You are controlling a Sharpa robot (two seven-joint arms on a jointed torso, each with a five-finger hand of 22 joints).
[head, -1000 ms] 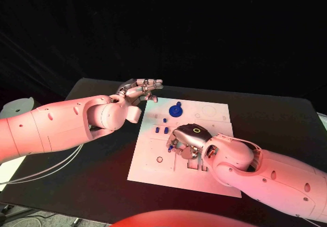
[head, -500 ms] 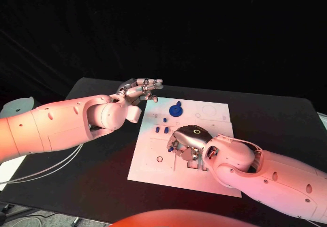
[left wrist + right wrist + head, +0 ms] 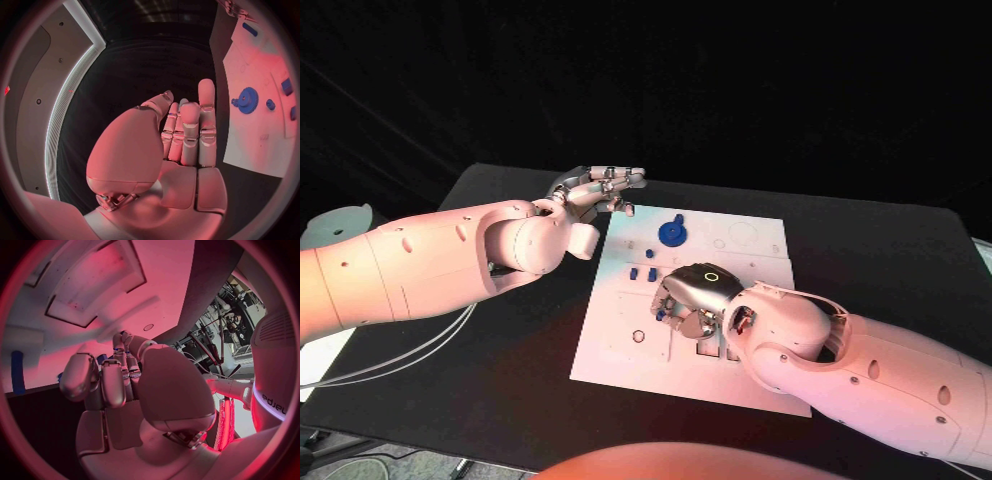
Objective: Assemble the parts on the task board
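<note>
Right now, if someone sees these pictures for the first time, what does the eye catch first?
First the white task board in the middle of the black table, with the right hand low over its centre. Then the blue gear near the board's far edge, and the left hand, empty, beside the far-left corner.

Left hand (image 3: 596, 190) raised, fingers (image 3: 206, 112) extended together, empty; right hand (image 3: 692, 300) palm-down, fingers (image 3: 112, 380) curled.

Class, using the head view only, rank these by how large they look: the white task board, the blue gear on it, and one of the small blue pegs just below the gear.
1. task board, by far the largest.
2. blue gear, far smaller than the board.
3. small blue peg, the smallest, clearly less than the gear.
</note>
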